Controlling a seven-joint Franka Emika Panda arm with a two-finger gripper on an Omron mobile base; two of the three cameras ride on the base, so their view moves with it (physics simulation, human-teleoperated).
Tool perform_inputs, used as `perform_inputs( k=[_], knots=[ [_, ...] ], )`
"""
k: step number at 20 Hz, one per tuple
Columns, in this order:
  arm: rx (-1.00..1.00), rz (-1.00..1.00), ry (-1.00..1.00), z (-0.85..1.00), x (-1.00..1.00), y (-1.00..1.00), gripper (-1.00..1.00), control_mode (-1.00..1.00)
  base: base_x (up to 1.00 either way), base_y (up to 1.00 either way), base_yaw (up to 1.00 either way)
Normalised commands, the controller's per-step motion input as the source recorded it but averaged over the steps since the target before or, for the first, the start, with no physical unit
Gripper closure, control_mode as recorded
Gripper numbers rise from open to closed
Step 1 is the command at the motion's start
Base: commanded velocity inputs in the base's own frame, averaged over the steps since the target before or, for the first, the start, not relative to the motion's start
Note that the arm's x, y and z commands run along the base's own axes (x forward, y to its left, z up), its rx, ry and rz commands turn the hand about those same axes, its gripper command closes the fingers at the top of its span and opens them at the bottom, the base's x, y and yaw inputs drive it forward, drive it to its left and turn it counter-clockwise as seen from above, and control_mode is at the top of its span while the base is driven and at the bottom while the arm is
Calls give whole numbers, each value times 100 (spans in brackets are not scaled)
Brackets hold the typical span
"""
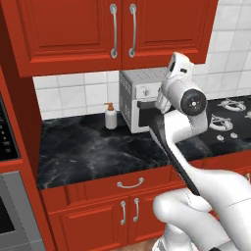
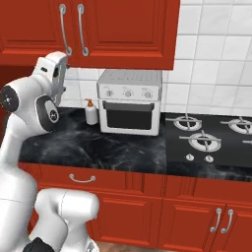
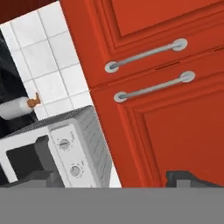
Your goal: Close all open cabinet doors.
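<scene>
In the left base view, a built-in oven front (image 1: 7,215) is seen at the far left edge, set into a tall red column. Next to it, the black marbled surface (image 1: 83,152) carries a white soap dispenser (image 1: 111,116) with an orange pump, standing upright against the tiled wall. Just to its right a white toaster oven (image 1: 136,98) is set, partly covered by the raised arm. Further right, the gas hob (image 2: 206,140) with its silver burners is let into the surface.

Above the soap dispenser and toaster oven, the two cabinet doors (image 1: 115,27) are mounted side by side on the wall, their curved silver handles (image 1: 123,30) meeting at the middle seam. Both doors are seen lying flush with the cabinet face (no gap can be made out in either base view).

The pincer (image 3: 113,179) is held up just below and in front of these doors, near the top of the toaster oven. In the hand view its two dark fingertips (image 3: 188,179) are seen wide apart with nothing between them, so it is open. Below the surface, a drawer front (image 1: 130,184) and lower doors are fitted.
</scene>
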Motion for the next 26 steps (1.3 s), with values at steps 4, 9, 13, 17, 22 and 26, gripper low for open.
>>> perform_inputs(
  k=[4, 9, 13, 17, 22, 26],
  knots=[
    [70, -15, -13, 14, -76, 0, -100, -100, 0, 0, 0],
    [64, -11, 0, 2, -92, -2, -100, -100, 0, 0, 0],
    [57, -9, 0, 0, -100, 0, -100, -100, 0, 0, 0],
    [52, -5, 0, 0, -100, -1, -100, -100, 0, 0, 0],
    [43, -1, 1, -1, -99, -15, -100, -100, 0, 0, 0],
    [4, 0, 7, -7, -16, 0, -100, -100, 0, 0, 0]
  ],
)
